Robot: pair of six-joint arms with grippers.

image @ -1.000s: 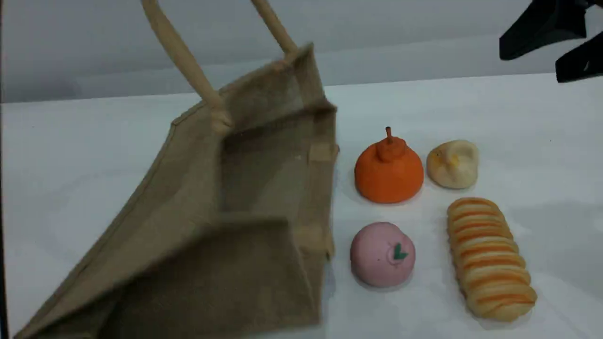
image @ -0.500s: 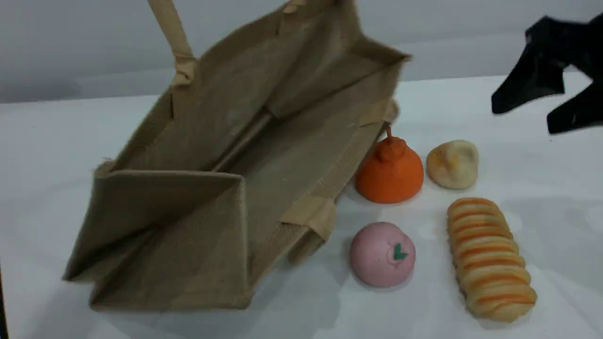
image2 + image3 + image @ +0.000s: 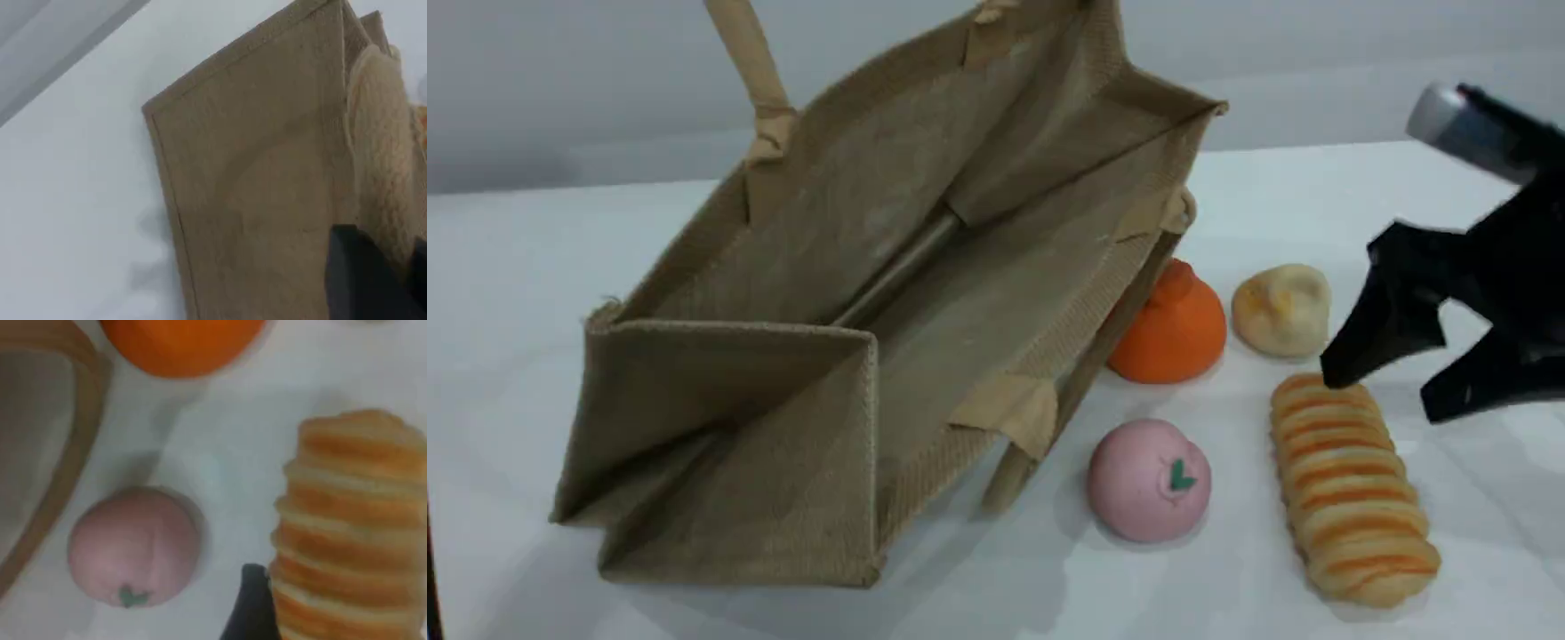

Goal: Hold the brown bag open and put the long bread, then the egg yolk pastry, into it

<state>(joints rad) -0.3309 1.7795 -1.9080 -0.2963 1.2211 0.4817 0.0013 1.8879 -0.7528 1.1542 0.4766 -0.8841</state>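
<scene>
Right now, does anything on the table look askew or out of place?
Yes: the brown bag is tilted, not upright, and its lower rim leans over the orange fruit, partly hiding it. The other foods lie apart, undisturbed.

Slanted overview; close right wrist view sharing long bread (image 3: 1352, 489).

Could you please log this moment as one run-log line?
left gripper: shut on bag handle | right gripper: open above long bread | bag: open
</scene>
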